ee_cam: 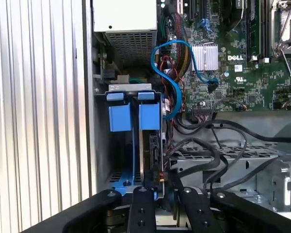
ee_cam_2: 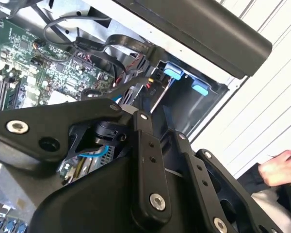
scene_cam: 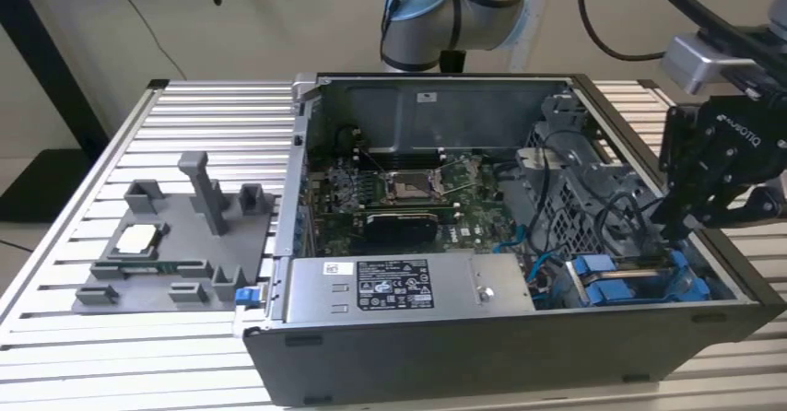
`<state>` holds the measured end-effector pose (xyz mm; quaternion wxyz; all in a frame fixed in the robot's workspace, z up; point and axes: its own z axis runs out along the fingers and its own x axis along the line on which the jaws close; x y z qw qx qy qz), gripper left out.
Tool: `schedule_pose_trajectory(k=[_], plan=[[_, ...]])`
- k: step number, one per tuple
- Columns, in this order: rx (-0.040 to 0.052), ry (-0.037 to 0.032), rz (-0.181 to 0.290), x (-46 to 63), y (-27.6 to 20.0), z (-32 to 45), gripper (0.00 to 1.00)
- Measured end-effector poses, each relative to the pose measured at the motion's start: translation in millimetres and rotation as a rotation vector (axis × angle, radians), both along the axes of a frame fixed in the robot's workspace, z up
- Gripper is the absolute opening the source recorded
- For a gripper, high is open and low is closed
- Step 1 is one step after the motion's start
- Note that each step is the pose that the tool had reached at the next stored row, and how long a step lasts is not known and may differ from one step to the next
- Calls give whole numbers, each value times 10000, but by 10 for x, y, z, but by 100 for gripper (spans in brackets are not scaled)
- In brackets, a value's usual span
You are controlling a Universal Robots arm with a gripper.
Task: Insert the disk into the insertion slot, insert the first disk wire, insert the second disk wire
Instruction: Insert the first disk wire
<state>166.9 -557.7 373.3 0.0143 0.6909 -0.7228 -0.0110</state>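
Now: disk (ee_cam: 153,145) sits inside insertion slot (ee_cam: 101,145), blue tabs (ee_cam: 120,116) at its end | gripper (scene_cam: 675,229) hangs just above slot, by case (scene_cam: 492,356) wall; it is part open, fairly narrow | blue cable (ee_cam: 172,82) curls beside slot | green board (ee_cam: 242,73) lies farther inside case

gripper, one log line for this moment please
gripper: low over slot | disk: edge-on in slot, blue frame | computer case: open
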Motion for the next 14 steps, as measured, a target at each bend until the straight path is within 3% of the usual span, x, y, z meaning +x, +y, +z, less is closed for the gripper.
schedule_pose_trajectory(k=[5, 10, 12, 14], plan=[[4, 0, 2, 3, 6, 11, 27], [21, 2, 32, 76, 28, 12, 27], [147, 1, 33, 99, 35, 12, 27], [440, 1, 34, 122, 38, 12, 27]])
